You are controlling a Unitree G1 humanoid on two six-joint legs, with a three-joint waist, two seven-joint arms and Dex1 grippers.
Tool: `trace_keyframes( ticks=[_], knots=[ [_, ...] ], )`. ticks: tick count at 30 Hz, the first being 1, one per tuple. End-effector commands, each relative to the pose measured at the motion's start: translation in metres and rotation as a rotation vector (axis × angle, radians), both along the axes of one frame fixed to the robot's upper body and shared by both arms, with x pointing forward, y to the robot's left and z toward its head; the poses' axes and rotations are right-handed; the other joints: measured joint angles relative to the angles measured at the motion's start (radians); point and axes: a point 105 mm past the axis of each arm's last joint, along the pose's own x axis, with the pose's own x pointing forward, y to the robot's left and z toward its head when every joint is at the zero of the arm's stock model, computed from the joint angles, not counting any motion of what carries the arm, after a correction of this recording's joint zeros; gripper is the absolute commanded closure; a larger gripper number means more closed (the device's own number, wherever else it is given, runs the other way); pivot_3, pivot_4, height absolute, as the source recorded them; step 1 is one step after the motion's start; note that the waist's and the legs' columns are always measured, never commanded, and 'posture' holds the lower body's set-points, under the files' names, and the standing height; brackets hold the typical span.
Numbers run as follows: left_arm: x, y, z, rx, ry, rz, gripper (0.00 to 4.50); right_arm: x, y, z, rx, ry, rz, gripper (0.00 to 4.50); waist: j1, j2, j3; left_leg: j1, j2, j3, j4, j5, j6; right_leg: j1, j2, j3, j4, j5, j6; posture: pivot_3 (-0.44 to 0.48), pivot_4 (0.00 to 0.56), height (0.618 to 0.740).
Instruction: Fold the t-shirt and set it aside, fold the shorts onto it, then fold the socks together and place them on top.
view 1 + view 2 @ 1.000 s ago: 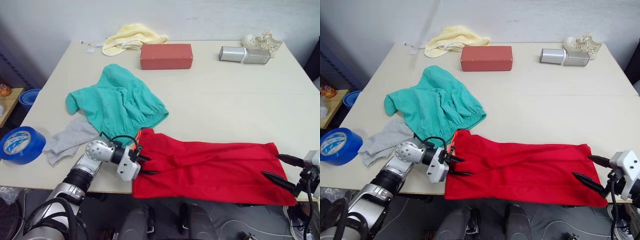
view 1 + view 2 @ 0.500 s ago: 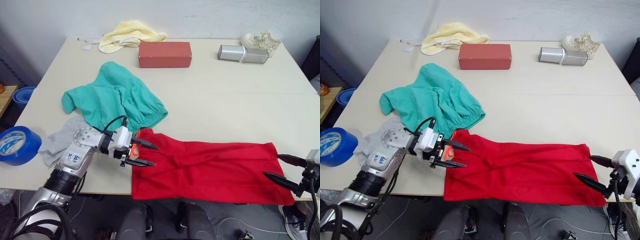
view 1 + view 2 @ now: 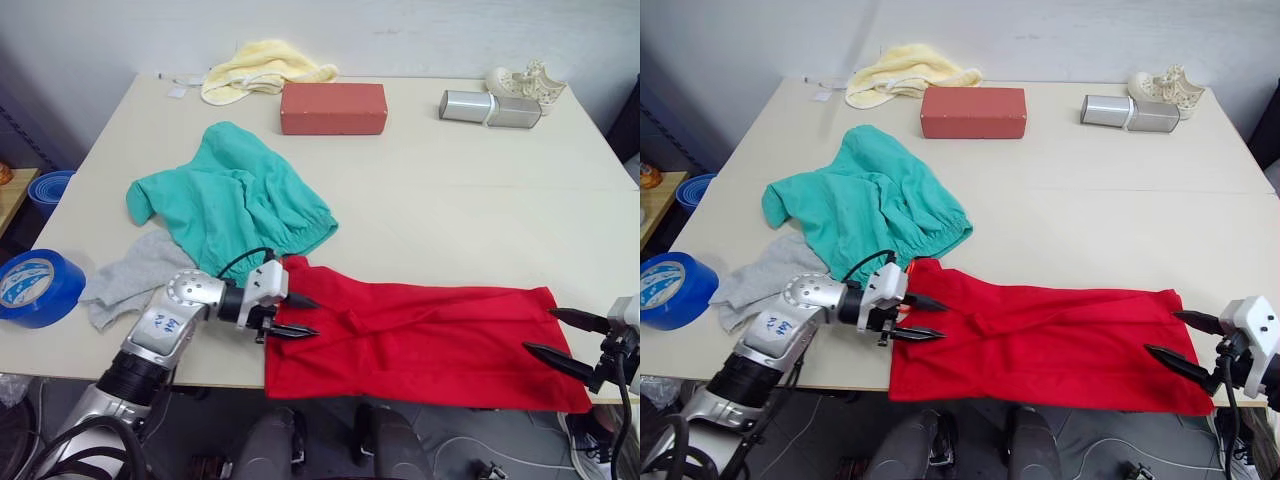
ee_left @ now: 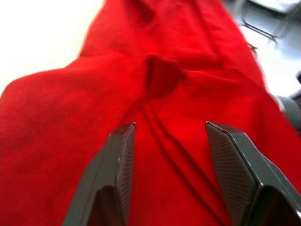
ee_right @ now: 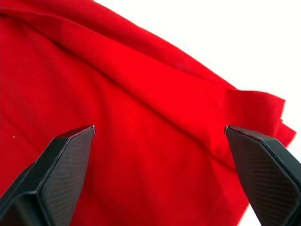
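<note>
A pale yellow cloth (image 3: 265,68), red block (image 3: 333,108), silver box (image 3: 490,108) and blue tape roll (image 3: 38,288) sit apart

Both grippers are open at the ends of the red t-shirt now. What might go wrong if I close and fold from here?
1. The bright red cotton t-shirt hangs over the table's near edge; a one-sided pull might slide it off.
2. The open left gripper sits close to the teal-green fabric shorts and their neon orange drawstring, so it may snag them.
3. The open right gripper is over the shirt's right end, so it may catch only one layer.
</note>
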Motion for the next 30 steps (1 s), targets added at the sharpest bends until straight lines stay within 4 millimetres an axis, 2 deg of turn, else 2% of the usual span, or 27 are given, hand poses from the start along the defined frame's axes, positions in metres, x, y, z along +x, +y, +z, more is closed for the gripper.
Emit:
trace_keyframes(
  ticks=[1,9,13,18,23,29,30],
  knots=[
    [-0.001,-0.020,0.012,-0.012,-0.025,-0.036,2.04,0.000,0.002,0.006,0.008,-0.028,0.000,0.00,0.001,0.000,0.000,0.000,0.000,0.000,0.000,0.000,0.000,0.000,0.000,0.000,0.000,0.000,0.000,0.000,0.150,0.740],
    [-0.005,-0.040,0.009,0.026,-0.050,-0.081,2.04,-0.001,0.003,0.007,0.013,-0.030,-0.001,0.00,-0.002,0.000,0.000,0.000,0.000,0.000,0.000,0.001,0.001,0.000,0.000,0.000,0.000,0.000,0.000,0.000,0.150,0.740],
    [-0.013,-0.042,0.011,0.015,-0.063,-0.132,2.88,-0.002,0.002,0.006,0.013,-0.030,-0.006,0.00,-0.002,0.000,0.000,0.000,0.000,0.000,0.000,0.001,0.001,0.000,0.000,0.000,0.000,0.000,0.000,0.000,0.150,0.740],
    [-0.022,-0.044,0.014,0.027,-0.174,-0.234,4.46,-0.005,-0.001,0.005,0.010,-0.026,-0.015,0.00,0.000,0.000,0.000,0.000,0.000,0.000,0.000,0.001,0.000,0.000,0.000,0.000,0.000,0.000,0.000,0.000,0.150,0.740],
    [-0.037,-0.049,0.012,0.031,-0.283,-0.374,4.46,-0.007,-0.001,0.003,0.012,-0.020,-0.016,0.00,-0.001,0.000,0.000,0.000,0.000,0.000,0.000,0.000,0.000,0.000,0.000,0.000,-0.001,0.000,0.000,0.000,0.150,0.740],
    [-0.047,-0.050,0.007,0.038,-0.274,-0.451,4.46,-0.006,-0.002,0.001,-0.001,-0.018,-0.019,0.00,-0.001,0.000,0.000,0.000,0.000,0.000,0.000,0.001,0.001,0.000,0.000,0.000,-0.001,0.000,0.000,0.000,0.150,0.740],
    [-0.046,-0.050,0.007,0.041,-0.259,-0.446,4.28,-0.004,-0.003,0.001,-0.015,-0.028,-0.024,0.00,-0.001,0.000,0.000,0.000,0.000,0.000,0.000,0.001,0.001,0.000,0.000,0.000,-0.001,0.000,0.000,0.000,0.150,0.740]
  ],
)
